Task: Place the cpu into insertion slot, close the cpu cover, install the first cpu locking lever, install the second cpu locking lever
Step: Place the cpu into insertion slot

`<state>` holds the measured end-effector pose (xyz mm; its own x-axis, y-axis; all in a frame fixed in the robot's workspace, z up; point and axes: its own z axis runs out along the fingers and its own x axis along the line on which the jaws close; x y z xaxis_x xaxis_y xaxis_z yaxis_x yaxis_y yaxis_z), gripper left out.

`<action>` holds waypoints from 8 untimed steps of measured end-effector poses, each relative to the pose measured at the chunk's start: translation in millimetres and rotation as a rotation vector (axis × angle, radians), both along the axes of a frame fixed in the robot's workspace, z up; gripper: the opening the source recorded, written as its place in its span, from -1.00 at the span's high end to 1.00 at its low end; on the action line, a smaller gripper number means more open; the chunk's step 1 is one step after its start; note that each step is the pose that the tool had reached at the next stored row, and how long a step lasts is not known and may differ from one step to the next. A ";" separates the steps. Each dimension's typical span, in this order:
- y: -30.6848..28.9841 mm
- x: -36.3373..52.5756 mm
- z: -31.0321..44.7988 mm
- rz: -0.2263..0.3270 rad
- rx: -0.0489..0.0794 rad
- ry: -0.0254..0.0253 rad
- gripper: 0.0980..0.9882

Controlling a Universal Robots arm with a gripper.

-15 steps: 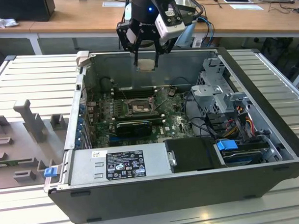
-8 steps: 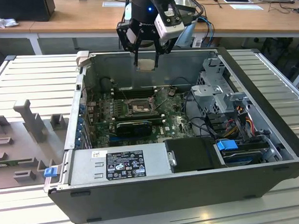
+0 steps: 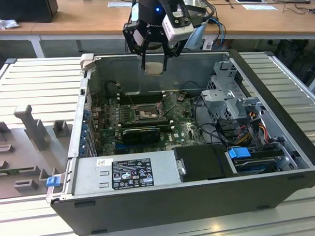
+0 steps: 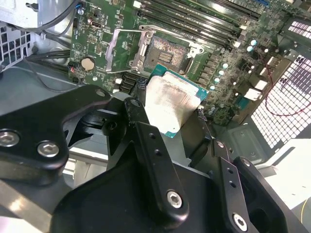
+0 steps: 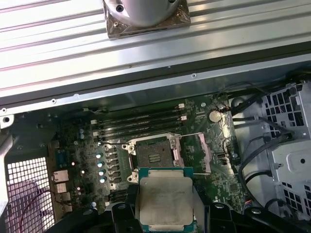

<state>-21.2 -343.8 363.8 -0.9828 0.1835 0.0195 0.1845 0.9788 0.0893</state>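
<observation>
The big black computer case [image 3: 281, 100] lies on its side with the panel off, open to the room, on a ribbed metal bench [image 3: 32, 76]. Above its far wall hangs the gripper [image 3: 154, 62], its two black fingers [image 4: 146, 131] pinched in on opposite edges of the cpu [image 3: 154, 68], so the chip is clamped between them with its pale metal top showing in both wrist views. It is up in the air, well clear of the board, not in anything. Down inside the case the green motherboard [image 3: 178, 125] covers the floor, and in it the insertion slot [image 3: 145, 114] stands bare, its dark centre with nothing seated in it; in the first wrist view it lies just past the chip's edge. The cpu cover [image 5: 198, 153] is swung up and open beside the socket, a thin silvery frame. The long memory slots [image 3: 141, 97] run along the side of the socket nearer the case's far wall, and a long black card [image 3: 141, 133] lies on the near side of it. The grey power supply [image 3: 123, 172] fills the near corner of the case, with a metal drive cage [image 3: 226, 97] and a bundle of cables [image 3: 251, 127] at the exterior view's right.
</observation>
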 end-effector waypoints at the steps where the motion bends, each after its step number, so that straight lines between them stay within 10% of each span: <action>1: 0.0 0.0 0.0 -0.003 0.000 0.0000 0.03; 8: 0.0 0.0 0.0 -0.015 0.000 -0.0001 0.03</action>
